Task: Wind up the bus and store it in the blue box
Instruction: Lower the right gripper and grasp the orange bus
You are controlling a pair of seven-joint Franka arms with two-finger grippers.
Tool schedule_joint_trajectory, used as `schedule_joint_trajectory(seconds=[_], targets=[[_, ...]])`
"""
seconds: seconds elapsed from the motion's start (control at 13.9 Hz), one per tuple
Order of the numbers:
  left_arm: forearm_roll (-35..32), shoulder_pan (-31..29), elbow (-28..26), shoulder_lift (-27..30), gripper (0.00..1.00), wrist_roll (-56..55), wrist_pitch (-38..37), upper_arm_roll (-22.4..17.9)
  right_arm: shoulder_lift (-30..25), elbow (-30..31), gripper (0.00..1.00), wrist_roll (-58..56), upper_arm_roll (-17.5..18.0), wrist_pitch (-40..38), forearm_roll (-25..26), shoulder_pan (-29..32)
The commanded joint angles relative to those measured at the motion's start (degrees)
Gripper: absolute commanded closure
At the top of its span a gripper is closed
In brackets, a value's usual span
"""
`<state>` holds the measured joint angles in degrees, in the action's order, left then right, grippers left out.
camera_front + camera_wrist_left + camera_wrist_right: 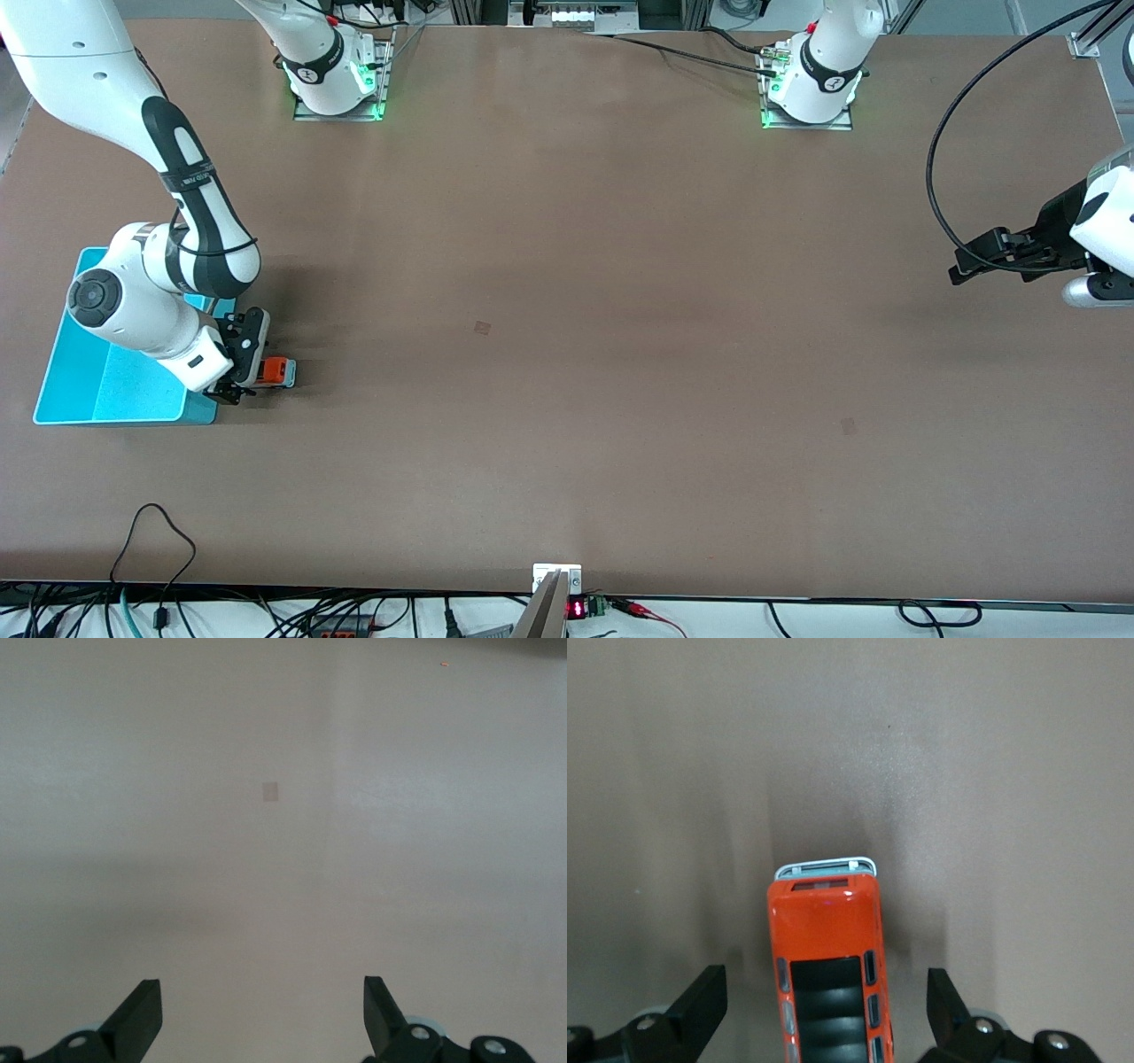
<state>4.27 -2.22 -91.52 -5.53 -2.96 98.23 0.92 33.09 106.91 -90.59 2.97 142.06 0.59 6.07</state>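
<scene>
Down on the table [567, 372], at the right arm's end, we find the bus [277, 371] standing on its wheels just beside the blue box [97, 390], off the box's corner nearest the front camera; taking the box as a clock face in the front view, the toy sits at about four o'clock from the box's middle. We see the right gripper [237, 377] low over the bus, its two fingers spread wide with the toy between them and a clear gap on each side, so nothing is clamped. In the right wrist view the bus [830, 970] shows its orange roof, its dark roof panel and its pale front end pointing away from the right gripper [826, 1010], and one black fingertip [704, 1001] stands apart from the toy's side. We cannot tell what lies inside the box, since the right arm's wrist covers part of it. Farther from the front camera, toward the left arm's end of the table, roughly at three o'clock from the table's middle in the front view, we see the left gripper [974, 257] waiting in the air over bare tabletop. Its fingers are apart too, and the left wrist view shows the left gripper [263, 1014] holding nothing, only the brown surface under it.
</scene>
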Motion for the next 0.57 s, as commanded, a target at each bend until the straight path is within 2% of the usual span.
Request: schedule_joint_trajectory(seconds=[0.0,0.07,0.14,0.22,0.29,0.43,0.5], targets=[[-1.4,-0.6,0.4,1.0,0.0,-0.3,-1.4,0.7,0.5,0.7,0.0,-0.8,1.0,1.8,0.8,1.0],[-1.5,-0.8,0.4,1.0,0.0,-0.1,-1.3,0.7,0.7,0.6,0.11,-0.7,1.0,2.0,0.7,1.0],[-1.5,-0.8,0.3,1.0,0.0,0.9,-1.3,0.5,0.7,0.7,0.48,-0.7,0.8,2.1,0.6,1.0],[-1.5,-0.9,0.1,1.0,0.0,1.9,-1.4,0.6,0.5,0.7,0.8,-0.7,0.7,2.1,0.6,1.2],[-1.5,-0.9,-0.1,1.0,0.0,2.3,-1.6,0.5,0.5,0.9,0.98,-0.5,0.6,2.3,0.6,2.1],[-1.5,-1.3,-0.1,1.2,0.0,2.8,-2.9,0.4,0.3,1.1,1.0,2.2,0.7,1.7,-0.2,2.3],[-1.4,-1.4,0.1,1.5,0.0,2.8,-2.9,0.1,-0.3,1.5,1.0,7.9,0.7,0.9,-0.4,1.9]])
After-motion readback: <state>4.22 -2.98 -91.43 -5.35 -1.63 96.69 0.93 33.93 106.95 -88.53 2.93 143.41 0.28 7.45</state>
